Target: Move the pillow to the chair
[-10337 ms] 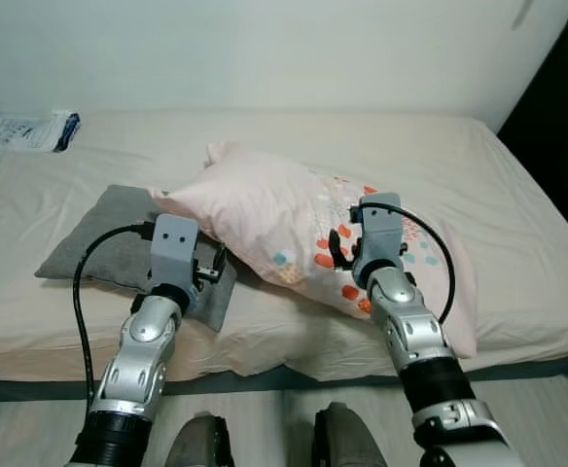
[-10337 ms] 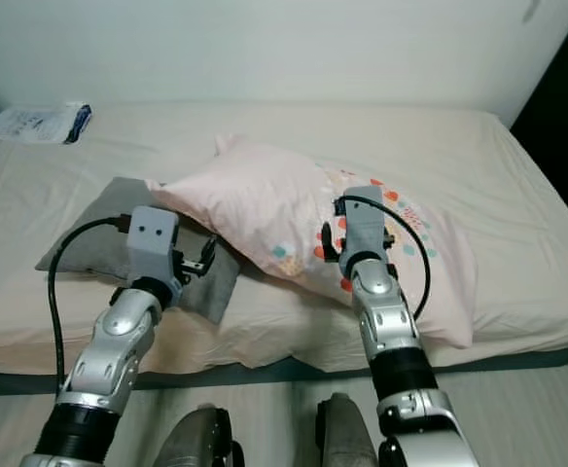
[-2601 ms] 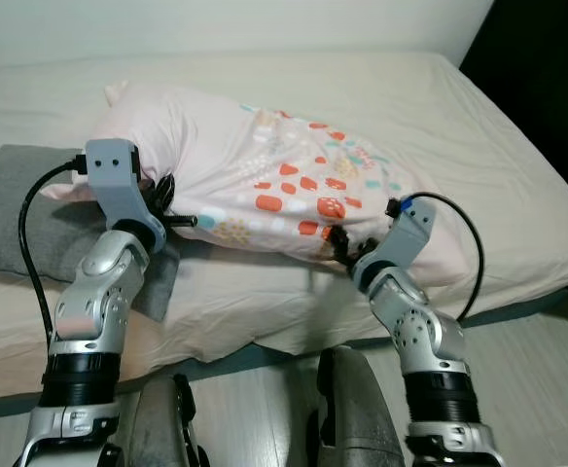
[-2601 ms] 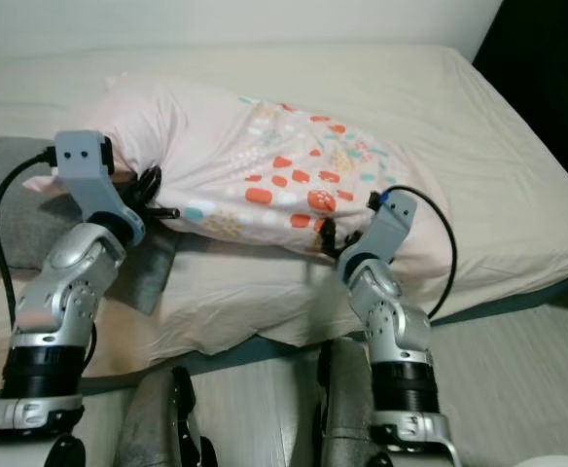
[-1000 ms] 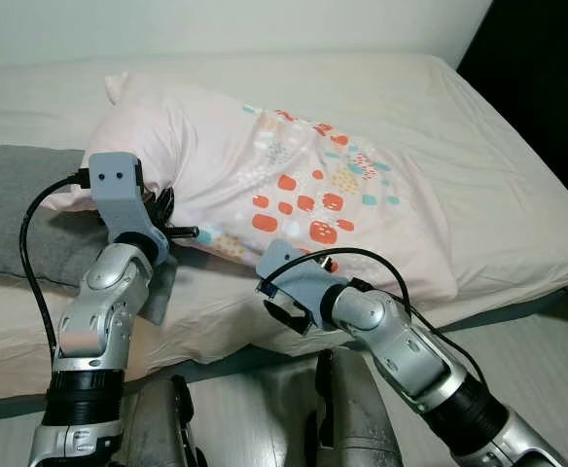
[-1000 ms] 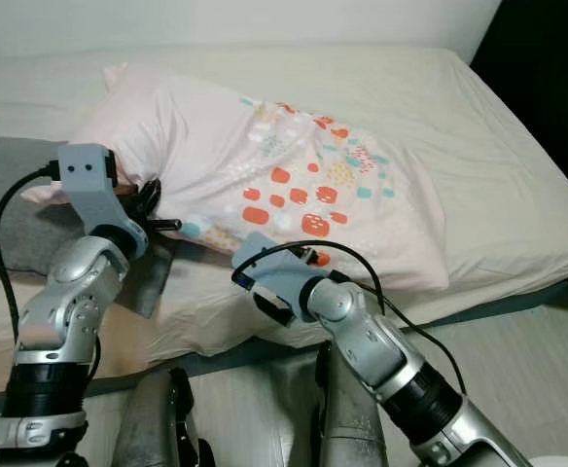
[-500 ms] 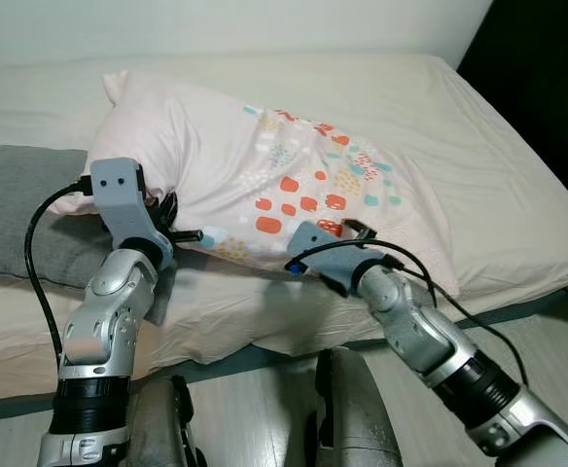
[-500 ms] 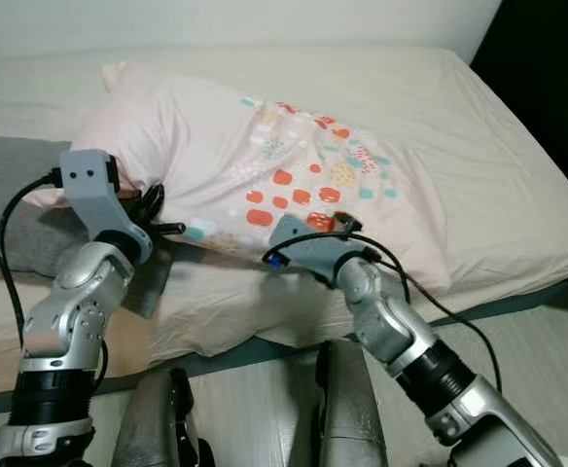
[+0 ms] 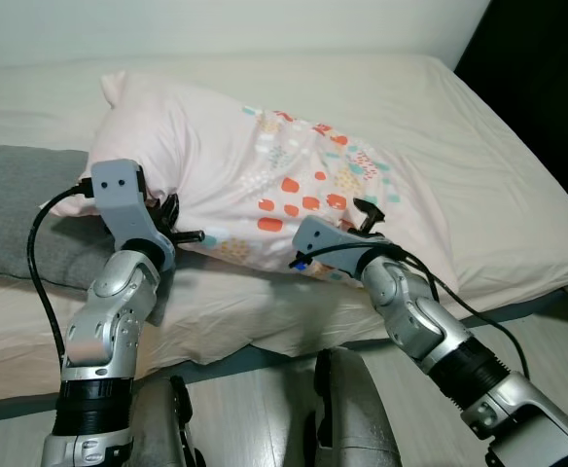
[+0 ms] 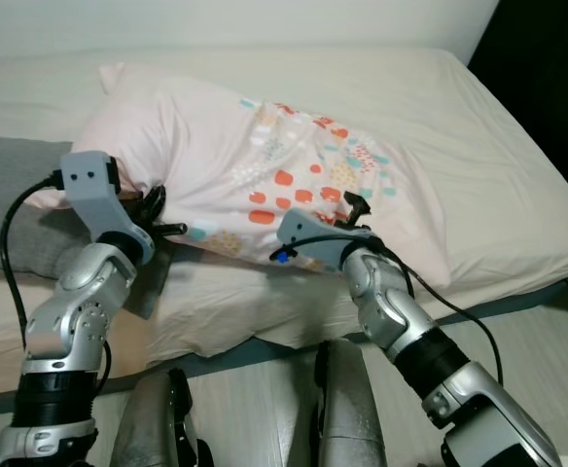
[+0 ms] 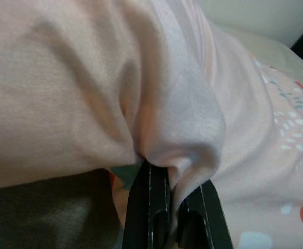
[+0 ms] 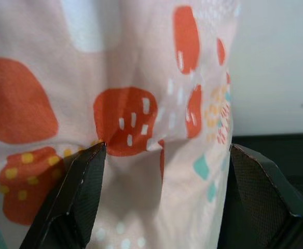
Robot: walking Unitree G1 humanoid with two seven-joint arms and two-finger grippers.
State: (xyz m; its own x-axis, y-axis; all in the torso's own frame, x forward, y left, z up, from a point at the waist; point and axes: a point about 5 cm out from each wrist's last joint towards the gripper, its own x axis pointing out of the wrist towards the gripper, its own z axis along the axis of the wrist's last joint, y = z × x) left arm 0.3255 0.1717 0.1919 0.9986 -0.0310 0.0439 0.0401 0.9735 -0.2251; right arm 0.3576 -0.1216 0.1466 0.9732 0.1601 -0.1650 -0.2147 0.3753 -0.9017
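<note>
A wide bed [image 9: 517, 195] in a pale cream sheet runs from left to right across the room, its near edge just ahead of the robot's feet. Lying on it, left of centre, is the pink pillow [image 9: 216, 156], printed at its right half with red, teal and yellow blots; its left end overlaps a flat grey cushion [image 9: 21, 209] at the bed's left side. No chair can be seen from here.

The left gripper [image 11: 172, 205] is at the pillow's near left corner, its fingers closed on a pinched fold of pink cloth, as the left wrist view shows plainly. The right gripper [image 12: 162, 171] is pressed up to the printed near edge of the pillow, to the right, its fingers [image 12: 79, 187] spread wide with the fabric between them and nothing gripped yet.

The step in hand looks to be securing a second hold before the lift. Done well, the right fingers should push further into the bulk of the pillow and close on a thick fold, not on a thin skin of cover that could slip. Both holds should sit on the same near edge so the pillow rises level, and it should come clear of the grey cushion without dragging that along.

No brand, label or legible writing shows on the pillow, the bedding or the arms.
</note>
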